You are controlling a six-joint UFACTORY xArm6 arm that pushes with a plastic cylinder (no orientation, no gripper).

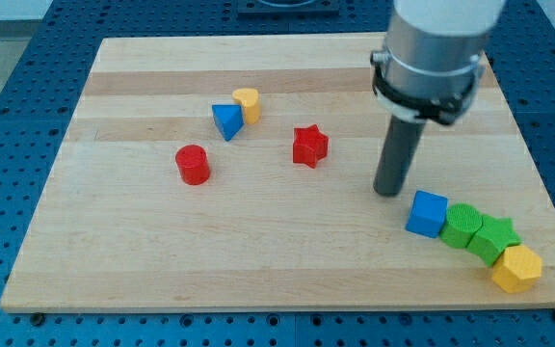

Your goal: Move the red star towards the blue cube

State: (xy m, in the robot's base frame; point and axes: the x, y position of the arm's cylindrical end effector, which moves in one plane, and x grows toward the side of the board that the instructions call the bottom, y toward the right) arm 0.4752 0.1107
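Wooden and pale, the counter (287, 260) fills most of the view and carries every block loose on its flat top; no container, tray or bin shows anywhere, so nothing is held in anything. Next in size is the arm's grey housing at the view's top right, from which the dark rod comes down to my tip (388, 192). This end effector has no jaws to open or close; it grasps nothing and touches no block, standing between the red star (309, 146) and the blue cube (427, 213), nearer the cube.

The red star lies near the middle of the counter, well apart from the cube, which sits toward the view's lower right. Touching the cube's right side runs a row: a green cylinder (462, 226), a green star (494, 238) and a yellow hexagonal block (516, 268).

Toward the view's left are a red cylinder (193, 164), a blue triangular block (225, 120) and a small yellow block (248, 103) just beside it.

The star looks light, rigid and likely to slide easily, though its points may make it spin. I judge the place to push is its left side, at the view's upper left.
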